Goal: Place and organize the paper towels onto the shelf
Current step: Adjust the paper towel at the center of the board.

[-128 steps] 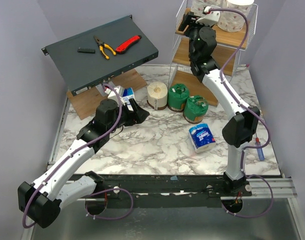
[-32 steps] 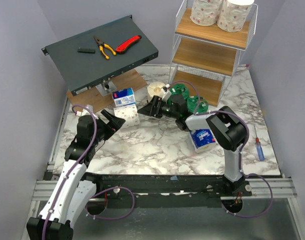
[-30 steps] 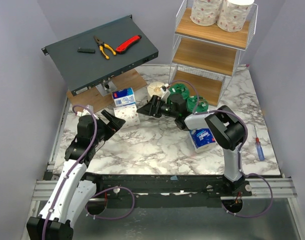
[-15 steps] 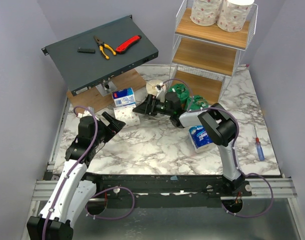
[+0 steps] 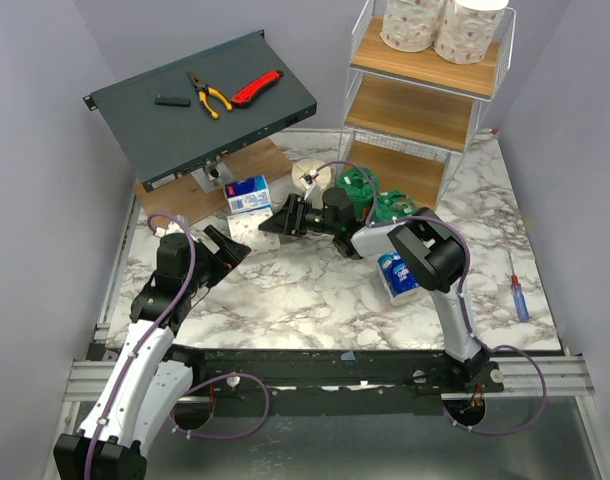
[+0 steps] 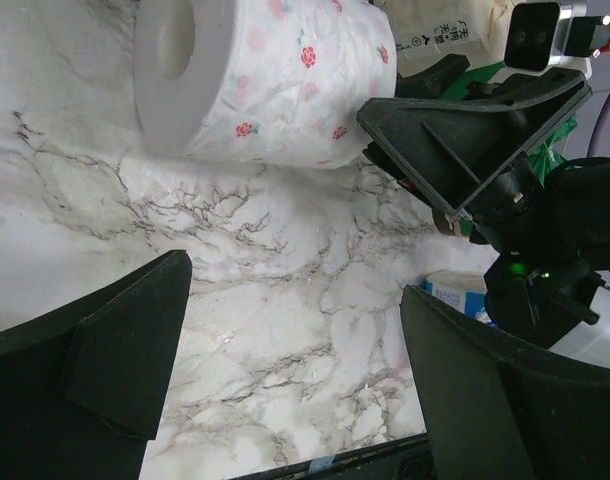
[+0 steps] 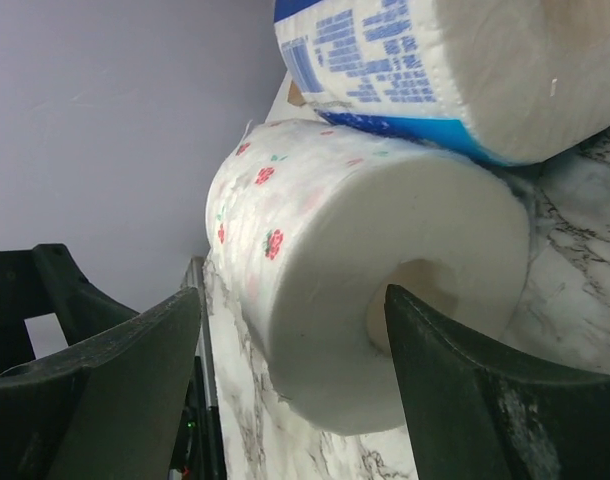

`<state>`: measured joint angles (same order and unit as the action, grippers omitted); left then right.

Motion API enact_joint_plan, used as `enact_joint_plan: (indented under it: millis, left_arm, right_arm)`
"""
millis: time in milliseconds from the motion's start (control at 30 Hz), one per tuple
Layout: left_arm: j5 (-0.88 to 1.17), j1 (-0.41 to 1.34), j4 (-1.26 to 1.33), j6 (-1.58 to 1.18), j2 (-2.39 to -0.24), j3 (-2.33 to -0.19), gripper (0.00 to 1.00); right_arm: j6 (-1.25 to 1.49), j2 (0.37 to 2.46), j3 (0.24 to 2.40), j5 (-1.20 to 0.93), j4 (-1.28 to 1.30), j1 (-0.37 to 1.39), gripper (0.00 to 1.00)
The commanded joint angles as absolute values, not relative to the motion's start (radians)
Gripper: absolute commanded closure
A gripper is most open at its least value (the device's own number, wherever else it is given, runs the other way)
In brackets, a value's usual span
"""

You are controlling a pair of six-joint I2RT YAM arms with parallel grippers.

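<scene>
Nearest me, the left gripper (image 5: 225,248) hangs at 8 o'clock on the table (image 5: 315,290), jaws spread wide, holding nothing. A blue pack (image 5: 397,276) lies at 5 o'clock, untouched. At centre, a pink-print roll (image 7: 355,300) lies on its side. The right gripper (image 5: 275,220) is open at its right end, one finger at the core hole and the other outside the roll, and I see no clamp yet. A blue-and-white pack (image 7: 435,70) rests against that roll at its 12, so I judge a lift could drag it along. Two green-wrapped rolls (image 5: 390,205) and a cream roll (image 5: 310,175) stand behind, at 1 and 12.

Far back at 1 o'clock is the shelf (image 5: 415,110). The top tier holds two printed rolls (image 5: 413,22), and I see nothing on the middle or bottom boards. My call is roughly a quarter done, with six items left on the marble.

For room, there's open marble at 6 to 7 o'clock of the roll. The slanted grey box (image 5: 200,100) overhangs at 10 to 11. The green rolls sit between the roll and the shelf front, so I'd carry over them. Wire uprights frame each tier opening. A screwdriver (image 5: 515,285) lies near the 3 o'clock edge.
</scene>
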<state>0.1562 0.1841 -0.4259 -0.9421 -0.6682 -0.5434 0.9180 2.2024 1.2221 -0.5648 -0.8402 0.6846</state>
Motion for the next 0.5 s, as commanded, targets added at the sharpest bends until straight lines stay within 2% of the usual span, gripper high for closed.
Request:
enact_joint_plan:
  millis: [0,200,467]
  left_arm:
    - [0.155,0.179,-0.437,-0.93,-0.649,-0.534,0.11]
    - [0.156,0.179,-0.448,-0.929,-0.636,-0.531,0.11]
    - [0.158,0.179,-0.453,-0.93,-0.617,-0.526,0.11]
  right_arm:
    - [0.927,2.181,1.196,-0.591,-0.891,0.714,0.24]
    - [0.954,2.172,1.162,-0.588,-0.923,0.734,0.31]
    - [0.978,2.138,1.11,-0.581,-0.972,0.737,0.48]
